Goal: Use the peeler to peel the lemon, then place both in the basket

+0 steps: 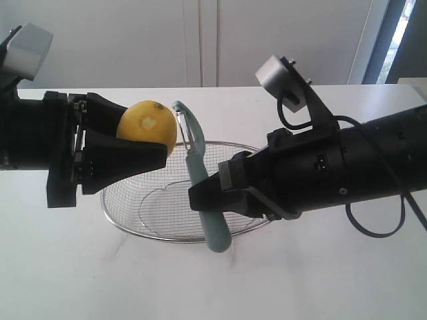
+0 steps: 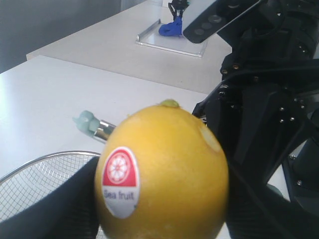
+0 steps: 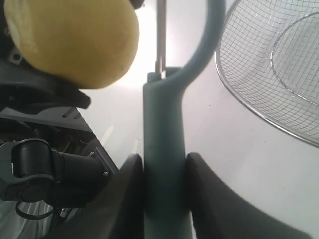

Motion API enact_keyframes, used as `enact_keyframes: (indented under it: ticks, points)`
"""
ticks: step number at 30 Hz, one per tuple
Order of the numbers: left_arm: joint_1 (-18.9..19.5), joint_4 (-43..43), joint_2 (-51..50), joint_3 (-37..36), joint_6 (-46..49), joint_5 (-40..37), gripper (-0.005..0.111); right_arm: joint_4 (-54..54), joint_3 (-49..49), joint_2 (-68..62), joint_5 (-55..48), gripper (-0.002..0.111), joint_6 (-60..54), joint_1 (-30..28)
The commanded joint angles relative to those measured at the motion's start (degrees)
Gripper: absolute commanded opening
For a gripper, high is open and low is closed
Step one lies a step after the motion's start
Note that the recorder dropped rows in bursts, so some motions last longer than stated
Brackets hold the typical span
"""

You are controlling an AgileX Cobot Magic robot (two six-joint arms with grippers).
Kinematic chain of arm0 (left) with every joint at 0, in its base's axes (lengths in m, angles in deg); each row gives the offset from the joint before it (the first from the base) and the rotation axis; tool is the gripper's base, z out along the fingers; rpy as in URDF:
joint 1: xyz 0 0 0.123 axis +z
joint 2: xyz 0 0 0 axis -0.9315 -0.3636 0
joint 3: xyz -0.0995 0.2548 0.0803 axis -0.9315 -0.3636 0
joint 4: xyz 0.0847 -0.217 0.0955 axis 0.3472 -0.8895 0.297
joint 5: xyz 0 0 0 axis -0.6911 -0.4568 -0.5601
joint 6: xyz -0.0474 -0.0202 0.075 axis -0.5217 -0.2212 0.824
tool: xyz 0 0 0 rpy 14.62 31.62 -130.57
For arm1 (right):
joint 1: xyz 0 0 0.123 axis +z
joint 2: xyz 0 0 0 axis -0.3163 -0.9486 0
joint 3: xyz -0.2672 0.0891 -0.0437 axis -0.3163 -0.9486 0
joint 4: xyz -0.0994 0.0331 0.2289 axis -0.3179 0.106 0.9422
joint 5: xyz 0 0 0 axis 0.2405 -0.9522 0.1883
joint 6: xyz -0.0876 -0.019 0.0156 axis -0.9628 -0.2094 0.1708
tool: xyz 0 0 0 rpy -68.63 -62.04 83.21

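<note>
Right now the left claw (image 1: pixel 145 137) is clamped on the lemon (image 1: pixel 148 127), holding it in the air over the near-left edge of the basket (image 1: pixel 133 230), which sits on the white table (image 1: pixel 300 280). The right claw (image 1: pixel 207 195) is closed on the lower handle of the peeler (image 1: pixel 195 163), which stands nearly upright with its blade just beside the lemon. The right wrist view shows a slim gap between them, so the blade is not yet biting. One small pale patch (image 1: pixel 152 123) is bare, so I judge the peeling barely begun. To do this stroke well, ease the blade sideways until it rests flat on the skin. Then draw it along the curve with light, even pressure, starting next to the bare patch so the strips join up. The fruit is round and slick, so pushing hard could roll it in the fingers. Keep the stroke away from the black fingers and from the sticker (image 2: pixel 119 181) side. Work over the basket so that the peelings fall into it.
</note>
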State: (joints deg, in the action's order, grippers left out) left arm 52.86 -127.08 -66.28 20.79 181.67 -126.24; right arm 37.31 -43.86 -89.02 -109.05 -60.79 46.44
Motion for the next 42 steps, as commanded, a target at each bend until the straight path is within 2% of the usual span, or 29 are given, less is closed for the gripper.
enact_keyframes:
  ticks: [1, 13, 23, 26, 31, 33, 36, 42]
  points:
    - [-0.3, -1.4, 0.0, -0.3, 0.2, -1.2, 0.000, 0.8, -0.2, 1.0, 0.5, 0.000, -0.7, 0.0]
    - [-0.3, -1.4, 0.0, -0.3, 0.2, -1.2, 0.000, 0.7, -0.2, 5.2, 1.4, 0.000, -0.1, 0.0]
    - [-0.3, -1.4, 0.0, -0.3, 0.2, -1.2, 0.000, -1.7, -0.2, 5.2, 10.1, 0.000, 2.4, 0.0]
    - [-0.3, -1.4, 0.0, -0.3, 0.2, -1.2, 0.000, -7.5, 0.0, 5.1, 12.8, 0.000, 6.9, 0.0]
    - [-0.3, -1.4, 0.1, -0.3, 0.2, -1.3, 0.000, -34.7, 5.0, 4.8, 12.8, 0.000, 28.6, 0.0]
    - [-0.3, -1.4, 0.1, -0.3, 0.2, -1.4, 0.000, -41.3, 7.8, 4.1, 10.8, 0.000, 33.3, 0.0]
    - [-0.3, -1.4, 0.1, -0.3, 0.2, -1.4, 0.000, -47.2, 13.0, -0.1, 5.1, 0.000, 35.7, 0.0]
    - [-0.3, -1.7, 0.1, -0.3, 0.2, -1.4, 0.000, -49.7, 23.3, -12.9, -2.3, 0.000, 35.7, 0.0]
